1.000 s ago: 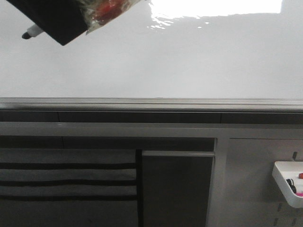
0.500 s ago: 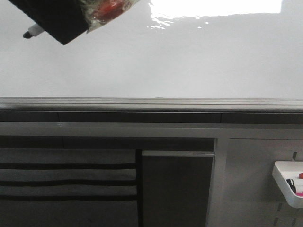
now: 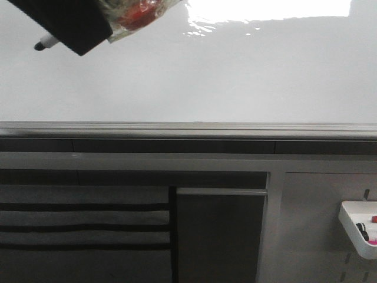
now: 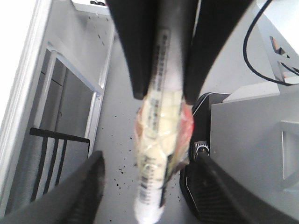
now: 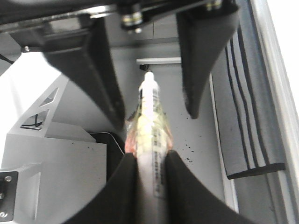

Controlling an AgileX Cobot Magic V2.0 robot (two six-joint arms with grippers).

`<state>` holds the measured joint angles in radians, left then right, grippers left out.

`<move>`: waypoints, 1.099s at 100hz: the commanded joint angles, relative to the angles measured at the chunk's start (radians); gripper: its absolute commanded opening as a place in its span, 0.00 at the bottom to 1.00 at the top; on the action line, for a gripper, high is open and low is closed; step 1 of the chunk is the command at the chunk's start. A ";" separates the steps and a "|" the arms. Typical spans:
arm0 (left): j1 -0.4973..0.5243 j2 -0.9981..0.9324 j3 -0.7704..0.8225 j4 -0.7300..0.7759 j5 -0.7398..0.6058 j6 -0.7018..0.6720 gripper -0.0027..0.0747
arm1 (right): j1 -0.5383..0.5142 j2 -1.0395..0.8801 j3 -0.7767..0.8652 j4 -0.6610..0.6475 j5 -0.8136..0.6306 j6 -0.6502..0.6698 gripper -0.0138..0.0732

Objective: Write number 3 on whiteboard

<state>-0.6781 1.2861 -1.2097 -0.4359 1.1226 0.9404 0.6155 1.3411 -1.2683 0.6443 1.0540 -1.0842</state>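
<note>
The whiteboard (image 3: 206,76) fills the upper front view, glossy, with a glare at the top. No number 3 shows on it. A black gripper (image 3: 65,20) at its top left holds a white marker whose dark tip (image 3: 40,45) points left, with a wad of tape (image 3: 132,10) behind it. In the right wrist view my right gripper (image 5: 148,156) is open around the marker (image 5: 149,116). In the left wrist view my left gripper (image 4: 149,158) is shut on the marker's taped end (image 4: 161,130).
The board's grey metal frame edge (image 3: 188,128) runs across the front view. Below it are a striped grey cloth (image 3: 82,224), a dark panel (image 3: 221,236) and a grey pegboard with a small white tray (image 3: 359,227) at the right.
The gripper with the marker has shifted slightly to the right along the board, and the tip has moved with it. No new mark shows on the board.
</note>
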 commanded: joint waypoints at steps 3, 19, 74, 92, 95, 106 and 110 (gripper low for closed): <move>0.018 -0.040 -0.053 -0.037 -0.041 -0.043 0.60 | 0.002 -0.033 -0.033 0.002 -0.083 0.039 0.16; 0.073 -0.121 -0.078 -0.035 -0.041 -0.111 0.60 | 0.002 -0.081 -0.035 -0.110 -0.121 0.163 0.16; 0.259 -0.616 0.339 -0.044 -0.275 -0.239 0.60 | -0.225 -0.410 0.261 -0.471 -0.242 0.826 0.16; 0.259 -0.674 0.429 -0.048 -0.399 -0.239 0.60 | -0.225 -0.468 0.388 -0.471 -0.362 0.826 0.16; 0.259 -0.674 0.431 -0.048 -0.399 -0.239 0.60 | -0.225 -0.468 0.393 -0.471 -0.360 0.826 0.16; 0.259 -0.670 0.431 -0.048 -0.397 -0.239 0.60 | -0.225 -0.458 0.397 -0.445 -0.405 0.826 0.16; 0.259 -0.670 0.431 -0.050 -0.397 -0.239 0.60 | -0.225 -0.448 0.394 -0.403 -0.444 0.826 0.16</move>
<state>-0.4226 0.6142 -0.7550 -0.4440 0.7984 0.7152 0.3999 0.8882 -0.8454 0.1848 0.7421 -0.2608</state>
